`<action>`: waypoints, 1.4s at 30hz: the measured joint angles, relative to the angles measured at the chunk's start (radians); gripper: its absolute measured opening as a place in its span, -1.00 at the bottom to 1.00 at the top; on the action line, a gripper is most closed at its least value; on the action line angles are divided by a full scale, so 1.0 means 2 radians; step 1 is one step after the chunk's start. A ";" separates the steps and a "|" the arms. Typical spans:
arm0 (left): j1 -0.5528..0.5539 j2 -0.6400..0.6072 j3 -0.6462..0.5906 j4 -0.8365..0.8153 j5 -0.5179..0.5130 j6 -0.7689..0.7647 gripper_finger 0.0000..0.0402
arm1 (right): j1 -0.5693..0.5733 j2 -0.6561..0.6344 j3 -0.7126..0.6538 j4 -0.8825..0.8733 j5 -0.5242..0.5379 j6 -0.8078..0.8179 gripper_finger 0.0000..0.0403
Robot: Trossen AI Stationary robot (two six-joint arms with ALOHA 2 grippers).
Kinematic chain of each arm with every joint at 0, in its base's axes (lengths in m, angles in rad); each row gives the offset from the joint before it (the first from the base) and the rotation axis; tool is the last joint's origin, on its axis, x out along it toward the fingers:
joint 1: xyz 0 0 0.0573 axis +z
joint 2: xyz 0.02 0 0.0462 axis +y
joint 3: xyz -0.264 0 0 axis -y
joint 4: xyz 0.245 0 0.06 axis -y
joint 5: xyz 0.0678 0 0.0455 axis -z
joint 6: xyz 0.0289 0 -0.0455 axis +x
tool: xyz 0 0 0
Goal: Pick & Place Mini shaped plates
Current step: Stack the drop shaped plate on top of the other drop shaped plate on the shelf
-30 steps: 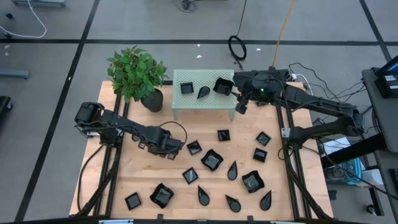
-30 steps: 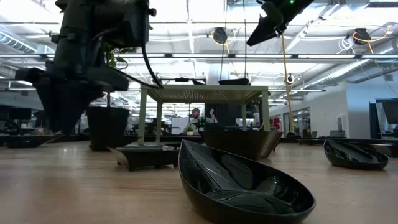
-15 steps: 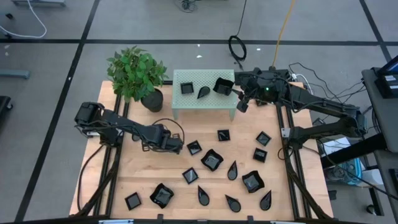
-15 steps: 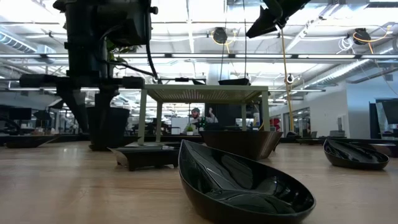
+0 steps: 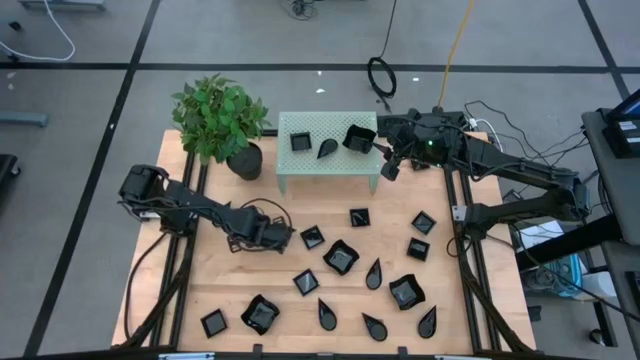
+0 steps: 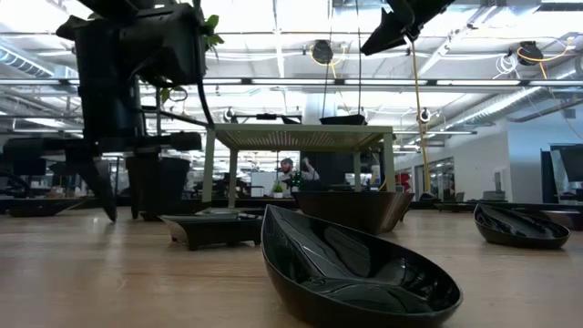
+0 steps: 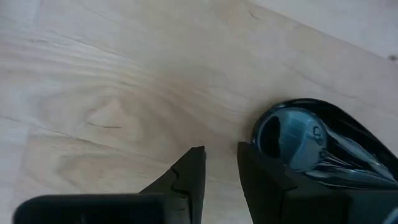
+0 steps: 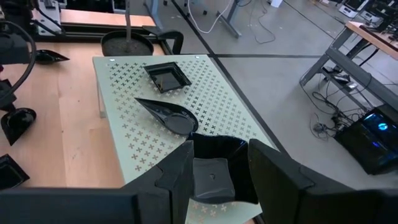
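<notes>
Now that my left hand has turned and dropped to the bench, it is open and empty, just beside a teardrop plate. I think grabbing comes next. My right hand waits far off.

Grey floor surrounds the bench, marked with dark straight lines. A white cable lies on it beyond the bench's far left corner; a black coiled cable and a yellow cable lie beyond the far edge. A dark desk stands past the bench's right edge, with loose cables on the floor beside it. The low view shows a large open hall: white ceiling beams with rows of strip lights, further workstations at the back, and a person seated in the distance.
</notes>
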 joint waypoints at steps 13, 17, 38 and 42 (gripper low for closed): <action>0.000 0.000 -0.001 0.006 -0.026 -0.004 -0.51 | 0.000 0.000 0.000 0.000 0.000 0.014 -0.30; 0.000 0.000 -0.001 0.033 -0.035 0.006 -0.51 | 0.000 0.000 0.000 0.000 0.000 0.015 -0.30; 0.003 0.001 -0.001 0.029 -0.070 0.018 -0.51 | 0.000 0.000 0.000 0.000 0.000 0.015 -0.30; 0.004 0.001 -0.001 0.023 -0.070 0.018 -0.51 | 0.000 0.000 0.000 0.000 0.000 0.015 -0.30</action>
